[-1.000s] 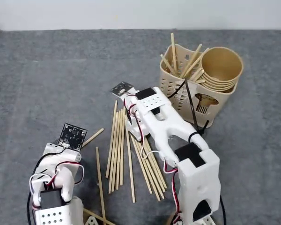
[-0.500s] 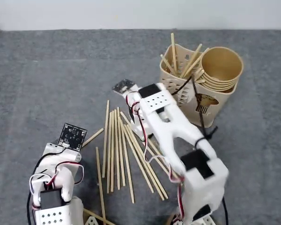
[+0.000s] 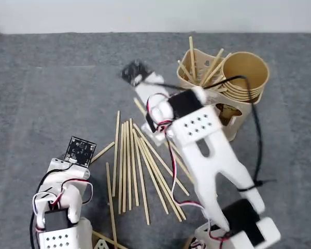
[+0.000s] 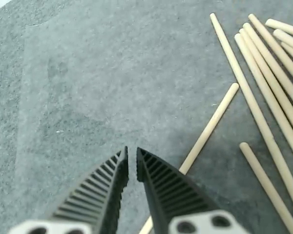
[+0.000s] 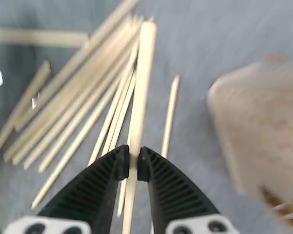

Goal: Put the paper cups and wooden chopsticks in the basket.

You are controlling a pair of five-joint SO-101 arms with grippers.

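Currently the right gripper [image 5: 132, 163] is clamped on one wooden chopstick [image 5: 142, 73], over the loose chopsticks [image 3: 129, 161] fanned across the grey mat [image 3: 52, 78]. It is near the basket [image 3: 185, 91], where the stacked paper cups [image 3: 246, 70] and a few upright sticks [image 3: 192, 54] sit. The left gripper [image 4: 132, 157] hangs low over the mat, its jaws almost together with only a slit between them and nothing in them, a single stick [image 4: 210, 127] lying just beside it.

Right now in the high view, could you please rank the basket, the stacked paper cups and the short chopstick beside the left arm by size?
1. basket
2. stacked paper cups, partly sunk inside it
3. short chopstick
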